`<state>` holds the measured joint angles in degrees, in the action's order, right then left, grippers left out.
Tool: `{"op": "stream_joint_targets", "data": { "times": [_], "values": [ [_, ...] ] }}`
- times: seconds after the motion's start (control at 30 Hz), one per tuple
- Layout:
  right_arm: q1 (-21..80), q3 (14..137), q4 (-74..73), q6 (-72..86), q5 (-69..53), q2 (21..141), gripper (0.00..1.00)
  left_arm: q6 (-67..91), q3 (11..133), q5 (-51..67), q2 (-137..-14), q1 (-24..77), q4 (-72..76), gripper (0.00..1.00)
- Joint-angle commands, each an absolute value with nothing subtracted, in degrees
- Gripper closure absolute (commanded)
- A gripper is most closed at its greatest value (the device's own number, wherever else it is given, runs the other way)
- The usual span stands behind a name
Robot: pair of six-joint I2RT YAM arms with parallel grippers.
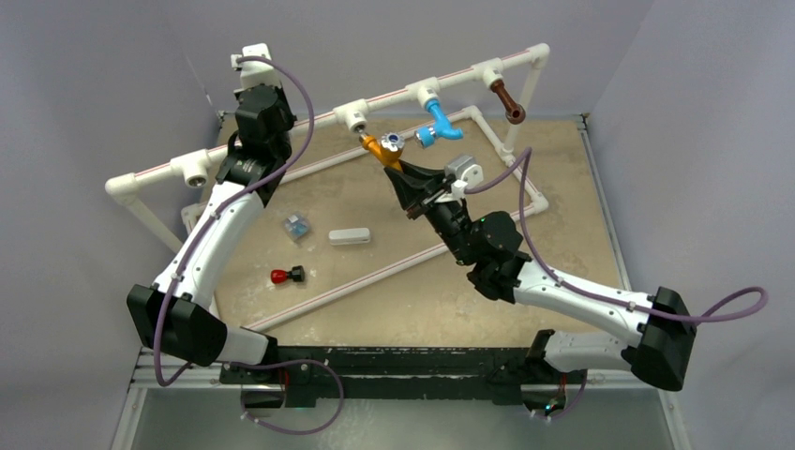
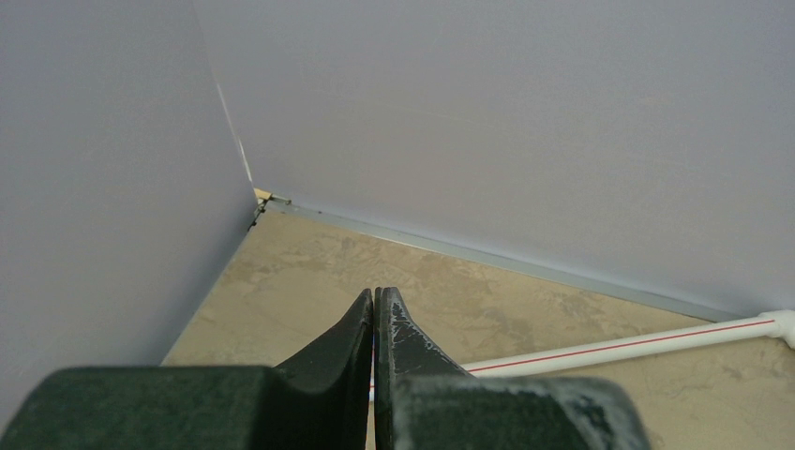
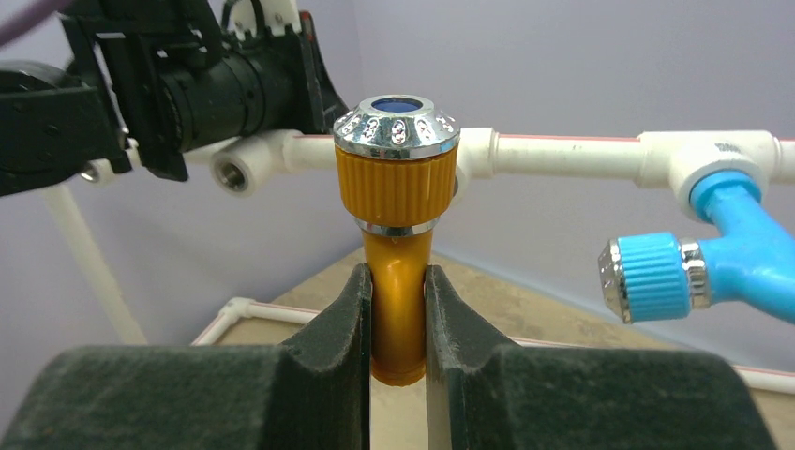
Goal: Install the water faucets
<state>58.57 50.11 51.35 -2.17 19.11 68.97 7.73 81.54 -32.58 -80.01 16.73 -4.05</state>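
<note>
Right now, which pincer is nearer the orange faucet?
Right. The right pincer is shut on the orange faucet; the left pincer is shut, empty, off near the back-left corner of the table.

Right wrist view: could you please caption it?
Right pincer grips the orange faucet below its knob; blue faucet fitted to the pipe.

orange faucet [image 3: 397, 187] lower end visible between right claw's fingers, blue faucet [image 3: 741, 255] cut off at right edge

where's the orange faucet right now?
Top view, back centre: the orange faucet is clamped in the right gripper next to the white tee, left of the blue faucet.
</note>
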Motion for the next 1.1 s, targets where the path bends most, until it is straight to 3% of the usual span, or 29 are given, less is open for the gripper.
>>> {"op": "stream_joint_targets", "data": {
  "times": [0.0,0.2,1.07],
  "values": [
    [60.1,50.8,60.0,-7.8,26.2,70.8,1.00,8.6,79.2,-31.4,-79.8,16.9,-12.8,1.00],
    [62.5,51.2,65.3,-13.2,31.3,74.2,1.00,8.8,77.9,-31.0,-79.2,16.7,-11.8,1.00],
    [63.0,57.5,65.7,-17.9,31.6,80.4,1.00,10.7,77.3,-28.1,-78.5,14.6,-12.5,1.00]
  ]
}}
